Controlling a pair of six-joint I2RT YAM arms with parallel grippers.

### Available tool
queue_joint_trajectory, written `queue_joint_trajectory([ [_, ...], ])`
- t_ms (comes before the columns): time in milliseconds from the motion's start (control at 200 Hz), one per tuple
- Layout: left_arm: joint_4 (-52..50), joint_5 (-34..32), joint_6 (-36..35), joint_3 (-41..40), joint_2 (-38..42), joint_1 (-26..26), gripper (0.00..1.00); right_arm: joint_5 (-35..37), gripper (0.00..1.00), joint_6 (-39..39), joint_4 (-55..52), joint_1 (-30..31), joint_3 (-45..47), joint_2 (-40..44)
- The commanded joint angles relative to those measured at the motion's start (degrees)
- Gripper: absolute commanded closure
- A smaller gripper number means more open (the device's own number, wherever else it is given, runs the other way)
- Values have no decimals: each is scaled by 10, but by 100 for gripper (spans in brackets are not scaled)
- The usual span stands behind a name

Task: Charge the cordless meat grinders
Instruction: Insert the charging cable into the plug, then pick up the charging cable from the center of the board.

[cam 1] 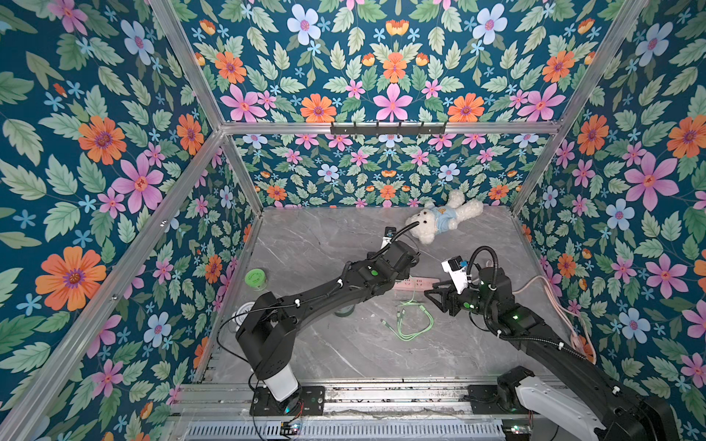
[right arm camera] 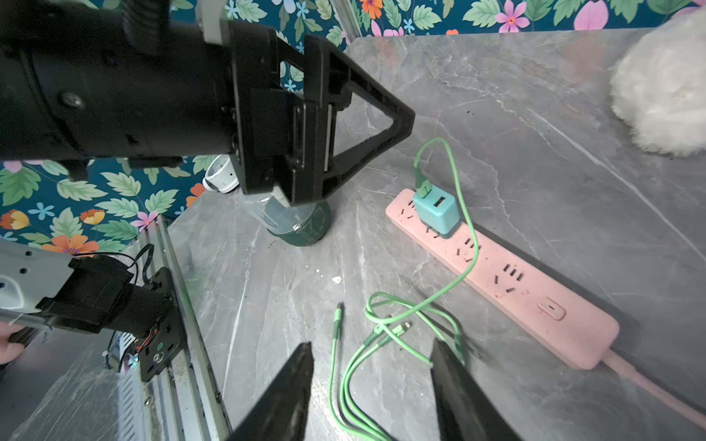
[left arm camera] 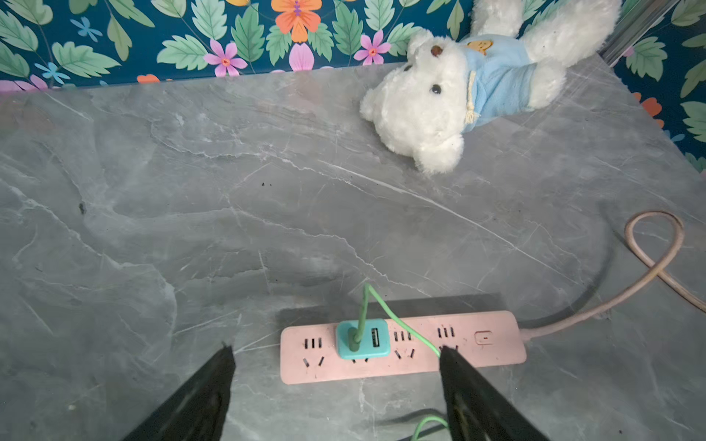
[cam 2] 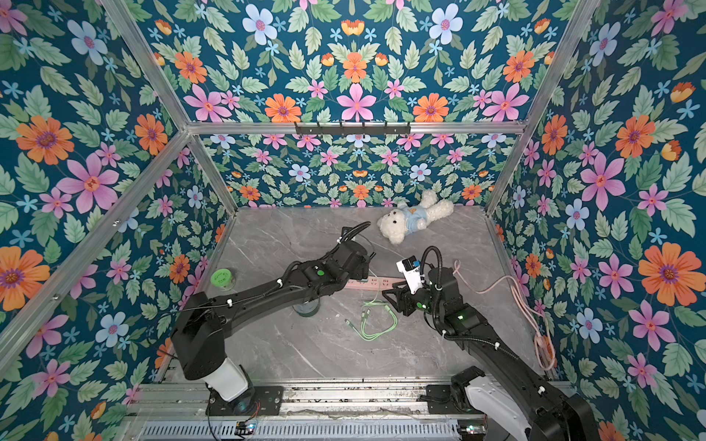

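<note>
Charger plugged in, meat grinder (right arm camera: 301,225) not yet cabled: cable-pickup step.
It stands upright on the table (right arm camera: 535,114), near the end of the pink power strip (right arm camera: 535,301), half hidden under the left arm. The teal adapter (right arm camera: 435,214) sits in the strip, and the green cable (right arm camera: 422,185) runs from it with its connector ends (right arm camera: 337,317) loose on bare table. The left gripper (left arm camera: 336,353) is spread wide and empty above the strip. The right gripper (right arm camera: 370,345) is apart and empty over the cable coil. Next, likely: pinch one connector and carry it to the grinder's port, which isn't visible. The left arm crowds the grinder from above. The teddy bear (cam 1: 443,219) lies well apart at the back.
</note>
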State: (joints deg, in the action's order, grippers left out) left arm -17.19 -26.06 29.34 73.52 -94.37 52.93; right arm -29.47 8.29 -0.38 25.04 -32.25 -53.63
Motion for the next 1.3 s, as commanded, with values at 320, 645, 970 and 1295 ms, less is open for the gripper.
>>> queue_joint_trajectory([
  [320, 71, 17, -33, -156, 171, -93, 9, 16, 49, -35, -73, 154, -36, -62],
  [645, 48, 49, -58, -239, 297, -175, 8, 86, 48, -96, -120, 240, -85, -197],
  [970, 57, 99, -50, -327, 359, -242, 5, 84, 48, -104, -128, 247, -175, -366],
  [1295, 76, 115, -52, -348, 345, -263, 5, 138, 51, -99, -189, 247, -247, -468],
])
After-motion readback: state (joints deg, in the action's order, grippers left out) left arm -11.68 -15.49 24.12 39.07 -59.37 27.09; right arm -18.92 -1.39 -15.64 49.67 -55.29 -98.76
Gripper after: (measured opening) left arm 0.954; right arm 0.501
